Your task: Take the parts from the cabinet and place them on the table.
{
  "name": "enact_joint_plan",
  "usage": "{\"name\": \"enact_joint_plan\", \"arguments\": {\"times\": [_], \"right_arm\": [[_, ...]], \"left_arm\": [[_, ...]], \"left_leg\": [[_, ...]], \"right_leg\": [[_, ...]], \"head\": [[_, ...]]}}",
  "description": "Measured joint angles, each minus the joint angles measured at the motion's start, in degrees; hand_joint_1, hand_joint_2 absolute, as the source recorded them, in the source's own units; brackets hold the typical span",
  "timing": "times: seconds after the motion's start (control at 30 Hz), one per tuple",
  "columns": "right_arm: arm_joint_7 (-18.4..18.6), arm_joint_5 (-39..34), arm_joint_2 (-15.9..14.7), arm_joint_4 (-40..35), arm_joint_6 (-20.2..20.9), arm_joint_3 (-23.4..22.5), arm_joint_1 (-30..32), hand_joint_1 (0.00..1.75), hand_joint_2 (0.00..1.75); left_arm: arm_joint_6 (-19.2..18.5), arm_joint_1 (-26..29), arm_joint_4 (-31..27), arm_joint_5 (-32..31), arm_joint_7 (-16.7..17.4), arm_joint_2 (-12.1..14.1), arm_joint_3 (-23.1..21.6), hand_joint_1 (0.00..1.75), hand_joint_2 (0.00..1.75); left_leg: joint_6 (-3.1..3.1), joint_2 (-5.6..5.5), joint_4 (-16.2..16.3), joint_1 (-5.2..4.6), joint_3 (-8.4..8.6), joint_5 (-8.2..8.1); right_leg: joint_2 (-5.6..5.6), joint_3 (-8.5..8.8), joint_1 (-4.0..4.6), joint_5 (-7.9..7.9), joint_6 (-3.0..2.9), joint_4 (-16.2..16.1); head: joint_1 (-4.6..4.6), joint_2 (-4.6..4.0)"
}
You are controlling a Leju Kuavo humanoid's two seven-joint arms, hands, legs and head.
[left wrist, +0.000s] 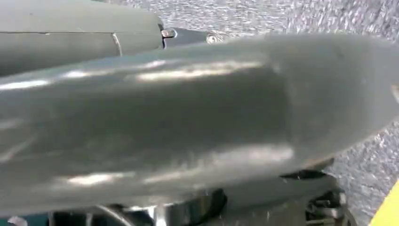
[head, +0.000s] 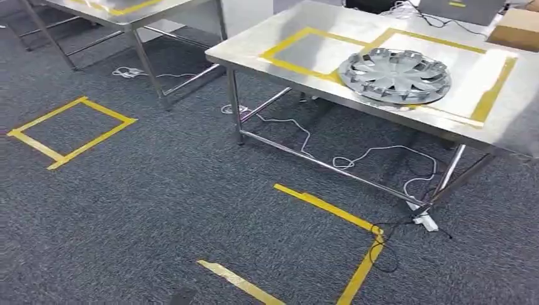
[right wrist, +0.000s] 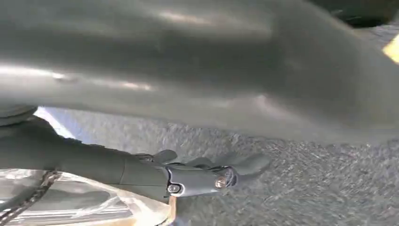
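Observation:
A silver hubcap point(head: 395, 76) lies flat on the steel table point(head: 254, 47), inside a yellow-taped rectangle near the table's front edge. In the left wrist view my left hand point(left wrist: 188, 122) hangs over grey carpet. Its thick grey thumb is blurred across the picture, and one dark finger point(left wrist: 188, 35) reaches out straight with nothing in it. In the right wrist view my right hand point(right wrist: 188, 70) also hangs above the carpet, its dark fingers point(right wrist: 207, 175) stretched out and holding nothing.
A second steel table point(head: 127, 13) stands at the back left. Yellow tape marks a square point(head: 70, 130) and a corner point(head: 356, 254) on the carpet. White cables point(head: 356, 155) and a power strip point(head: 426, 221) lie under the near table. A cardboard box point(head: 518, 28) sits far right.

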Motion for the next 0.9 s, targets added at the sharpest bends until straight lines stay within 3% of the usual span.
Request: {"name": "enact_joint_plan", "arguments": {"times": [0.03,0.07,0.1,0.13,0.17,0.2,0.27,0.33,0.37,0.4,0.43,0.5,0.53,0.57,0.6,0.63,0.67,0.7,0.73,0.8,0.87,0.9], "right_arm": [[0.3,0.3,0.0,0.1,0.1,0.4,0.1,0.00,0.00],[0.8,0.6,-0.1,0.1,0.2,0.9,0.2,0.00,0.00],[0.9,0.8,-0.1,0.1,0.3,1.2,0.2,0.00,0.00],[1.2,1.0,-0.1,0.2,0.6,1.6,0.2,0.00,0.00],[1.7,1.3,-0.1,0.2,0.8,1.9,0.2,0.00,0.00],[2.2,1.5,-0.2,0.3,1.0,2.2,0.2,0.00,0.00],[2.7,1.8,-0.3,0.4,1.2,2.6,0.3,0.00,0.00],[2.7,2.5,-0.3,0.4,2.2,2.8,0.4,0.00,0.00],[2.7,3.1,-0.3,0.4,2.8,3.3,0.4,0.00,0.00],[2.8,3.8,-0.3,0.4,3.4,3.7,0.4,0.00,0.00],[3.1,4.5,-0.3,0.4,3.8,4.0,0.3,0.00,0.00],[4.3,6.1,-0.3,0.6,4.6,5.1,0.5,0.00,0.00],[4.8,6.6,-0.3,0.6,4.9,5.7,0.6,0.00,0.00],[4.9,6.9,-0.3,0.6,5.0,6.1,0.6,0.00,0.00],[4.9,7.1,-0.3,0.6,5.2,6.5,0.5,0.00,0.00],[4.8,7.5,-0.3,0.6,5.2,6.9,0.5,0.00,0.00],[4.7,8.0,-0.2,0.6,5.3,7.4,0.5,0.00,0.00],[4.7,8.7,-0.2,0.6,5.3,7.9,0.5,0.00,0.00],[4.5,9.4,-0.2,0.6,5.3,8.5,0.6,0.00,0.00],[3.5,11.4,-0.2,0.6,6.0,9.4,0.4,0.00,0.00],[3.5,18.6,-0.3,0.6,10.9,12.3,-0.2,0.00,0.00],[4.0,21.3,-0.5,0.6,13.2,14.6,-0.7,0.00,0.00]], "left_arm": [[0.0,0.1,0.0,0.2,-0.3,0.1,0.0,0.00,0.00],[0.0,0.2,0.0,0.3,-0.4,0.1,0.1,0.00,0.00],[0.0,0.2,0.0,0.5,-0.5,0.2,0.2,0.00,0.00],[0.0,0.2,0.0,0.5,-0.5,0.2,0.4,0.00,0.00],[0.2,0.1,0.0,0.5,-0.5,0.2,0.5,0.00,0.00],[0.5,0.0,0.0,0.3,-0.5,0.0,0.5,0.00,0.00],[1.2,-0.2,0.0,0.0,-0.5,-0.1,0.5,0.00,0.00],[1.5,0.1,0.0,0.1,-0.7,-0.2,0.5,0.00,0.00],[1.6,0.1,0.0,0.4,-0.9,-0.2,0.6,0.00,0.00],[1.6,0.2,0.0,0.7,-1.4,-0.3,0.6,0.00,0.00],[1.6,0.1,0.0,0.9,-1.7,-0.3,0.7,0.00,0.00],[1.5,0.1,0.0,1.9,-2.4,-0.2,1.0,0.00,0.00],[1.5,0.2,0.0,2.3,-2.6,-0.2,1.2,0.00,0.00],[1.4,0.3,0.0,2.5,-2.6,-0.2,1.4,0.00,0.00],[1.4,0.5,0.0,2.6,-2.6,-0.1,1.6,0.00,0.00],[1.3,0.6,0.0,2.6,-2.6,0.0,1.8,0.00,0.00],[1.2,0.5,0.0,2.6,-2.4,0.0,1.9,0.00,0.00],[1.1,0.5,0.0,2.3,-1.6,0.0,2.0,0.00,0.00],[0.8,0.2,0.0,1.7,-0.5,0.0,2.0,0.00,0.00],[0.8,0.3,0.0,1.9,1.1,0.1,2.0,0.00,0.00],[2.4,-1.6,0.0,7.8,3.9,0.6,4.0,0.00,0.00],[3.2,-3.8,0.0,9.7,6.6,1.2,5.6,0.00,0.00]], "left_leg": [[-0.01,-0.58,0.0,-0.09,-0.38,0.29],[-0.07,-1.20,0.1,-0.14,-0.68,0.52],[-0.17,-1.79,0.2,-0.16,-0.85,0.67],[-0.28,-2.49,0.3,-0.17,-0.92,0.75],[-0.38,-3.06,0.5,-0.17,-0.94,0.81],[-0.60,-3.50,0.6,-0.27,-1.17,0.88],[-1.26,-4.54,1.0,-0.14,-2.09,1.27],[-1.99,-5.76,0.9,-0.04,-2.49,1.77],[-2.05,-5.60,1.4,-0.02,-2.64,1.31],[-2.51,-3.38,2.7,-0.24,-3.26,0.09],[-2.93,-2.13,6.0,0.01,-4.78,-2.12],[-3.72,-1.17,15.4,0.51,-8.87,-6.51],[-4.06,-0.93,18.9,0.79,-10.46,-7.47],[-4.29,-0.78,19.0,1.08,-10.43,-6.73],[-4.46,-0.57,16.8,1.32,-9.20,-4.96],[-4.52,-0.19,12.3,1.45,-6.90,-2.44],[-4.46,0.95,7.1,1.47,-4.17,-0.06],[-4.27,3.55,2.8,1.41,-1.95,0.96],[-3.91,4.42,1.2,0.74,-1.47,0.30],[-2.92,3.36,1.8,0.76,-2.11,0.27],[-2.02,2.04,1.5,0.75,-2.44,0.72],[-1.49,1.53,1.4,1.02,-2.69,1.08]], "right_leg": [[0.05,-0.71,0.00,-0.24,-0.02,1.9],[0.09,0.14,0.00,0.98,-0.12,0.8],[0.23,2.07,0.01,3.09,-0.28,-2.5],[0.76,5.10,0.01,5.78,-0.58,-7.9],[2.35,7.99,0.01,7.94,-0.93,-13.1],[5.06,9.44,-0.06,7.37,-1.38,-15.9],[4.30,10.08,-0.04,7.17,-1.45,-16.9],[3.28,10.01,-0.09,7.53,-1.95,-17.1],[2.27,10.17,-0.73,8.02,-2.36,-17.7],[1.81,10.22,-0.59,8.06,-2.49,-17.7],[1.01,10.15,-0.57,8.01,-2.73,-17.7],[-0.89,10.05,-0.51,7.90,-2.87,-17.6],[-1.75,9.96,-0.51,7.88,-2.87,-17.5],[-2.45,9.93,-0.51,7.86,-2.85,-17.5],[-3.09,9.94,-0.53,7.80,-2.74,-17.5],[-3.71,10.02,-0.57,7.71,-2.60,-17.4],[-4.36,10.20,-0.62,7.57,-2.36,-17.4],[-4.96,10.39,-0.51,7.37,-2.02,-17.4],[-5.46,10.13,0.02,7.00,-1.47,-16.9],[-6.73,9.99,0.04,6.97,-1.02,-17.0],[-7.65,10.35,-0.12,6.84,-0.47,-16.9],[-4.64,9.42,-0.29,5.67,-0.03,-15.8]], "head": [[-0.07,0.00],[-0.07,0.00],[-0.07,0.00],[-0.04,0.00],[0.02,0.00],[-0.09,0.00],[-0.15,0.00],[-0.09,0.00],[-0.04,0.00],[-0.31,0.00],[-0.90,0.00],[-0.87,0.00],[-0.96,0.00],[-0.92,0.00],[-0.96,0.00],[-0.96,0.00],[-0.98,0.00],[-0.98,0.00],[-1.07,0.00],[-0.63,0.02],[-0.79,0.02],[-0.44,0.02]]}}
